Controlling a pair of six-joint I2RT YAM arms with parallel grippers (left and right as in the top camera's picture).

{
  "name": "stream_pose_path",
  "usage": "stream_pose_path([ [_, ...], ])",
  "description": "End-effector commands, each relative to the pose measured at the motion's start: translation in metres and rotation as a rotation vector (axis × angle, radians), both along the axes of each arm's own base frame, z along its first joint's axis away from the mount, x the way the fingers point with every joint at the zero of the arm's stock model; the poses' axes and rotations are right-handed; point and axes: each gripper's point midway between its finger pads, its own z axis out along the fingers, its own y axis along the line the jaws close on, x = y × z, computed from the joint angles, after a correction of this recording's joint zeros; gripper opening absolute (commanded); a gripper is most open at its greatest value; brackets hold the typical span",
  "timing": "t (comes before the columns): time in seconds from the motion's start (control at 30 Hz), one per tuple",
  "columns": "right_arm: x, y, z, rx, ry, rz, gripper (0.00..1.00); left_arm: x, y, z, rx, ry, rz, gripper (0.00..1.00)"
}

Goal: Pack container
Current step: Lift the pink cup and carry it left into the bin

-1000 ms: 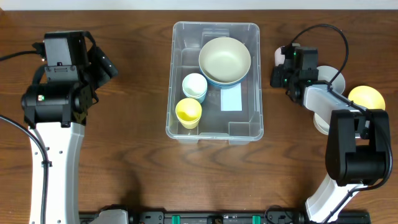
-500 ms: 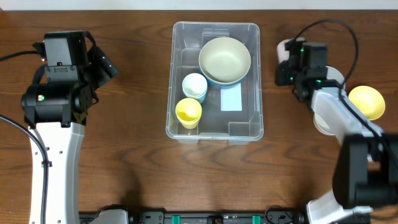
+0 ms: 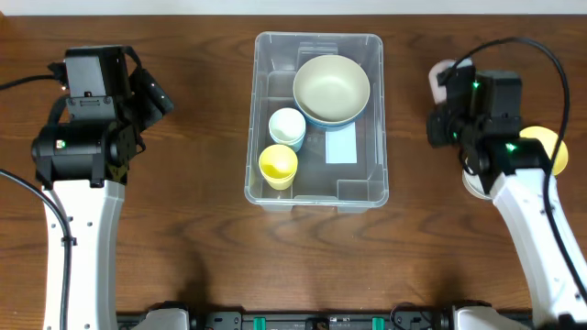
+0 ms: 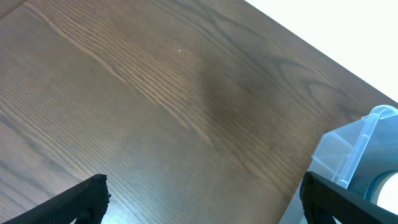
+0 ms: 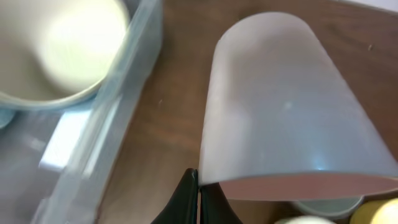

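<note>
The container (image 3: pixel 260 55) is a large clear bin at the table's middle, with a pale blue label (image 3: pixel 341 144) on its base. It holds a big cream bowl (image 3: pixel 331 89), a small white cup (image 3: pixel 287 126) and a yellow cup (image 3: pixel 278 165). My right gripper (image 3: pixel 452 92) is to the right of the container, shut on the rim of a pale white cup (image 3: pixel 445 73). In the right wrist view the cup (image 5: pixel 280 106) lies tilted above the shut fingers (image 5: pixel 198 182), with the container's wall (image 5: pixel 118 99) on the left. My left gripper (image 3: pixel 156 96) is open and empty, left of the container.
A yellow bowl (image 3: pixel 543 147) and a white bowl (image 3: pixel 471 183) sit at the right, partly under my right arm. The left wrist view shows bare wood (image 4: pixel 155 106) and the container's corner (image 4: pixel 367 143).
My right gripper has moved right and a little toward the front, away from the container, with the pale cup in it. The left arm has not moved.
</note>
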Motion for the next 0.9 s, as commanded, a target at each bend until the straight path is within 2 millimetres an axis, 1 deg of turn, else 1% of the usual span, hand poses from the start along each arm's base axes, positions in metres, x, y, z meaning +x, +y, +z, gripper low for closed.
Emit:
stream_pose_path([
  [0.0,-0.006,0.022,0.048,0.018,-0.073,0.092,0.01,0.001,0.004,0.003,0.011,-0.005,0.015,0.98],
  [0.27,-0.032,0.070,0.119,0.044,-0.050,0.238,0.01,0.001,0.004,0.003,0.011,-0.005,0.015,0.98],
  [0.37,-0.040,0.086,0.138,0.065,-0.031,0.261,0.01,0.001,0.004,0.003,0.011,-0.005,0.015,0.98],
  [0.43,-0.045,0.094,0.144,0.076,-0.004,0.271,0.01,0.001,0.004,0.003,0.011,-0.005,0.015,0.98],
  [0.57,-0.051,0.105,0.144,0.079,0.078,0.280,0.01,0.001,0.004,0.003,0.011,-0.006,0.015,0.98],
  [0.67,-0.052,0.112,0.135,0.064,0.148,0.297,0.01,0.001,0.004,0.003,0.011,-0.005,0.015,0.98],
  [0.87,-0.045,0.132,0.111,0.032,0.256,0.341,0.01,0.001,0.004,0.003,0.011,-0.005,0.015,0.98],
])
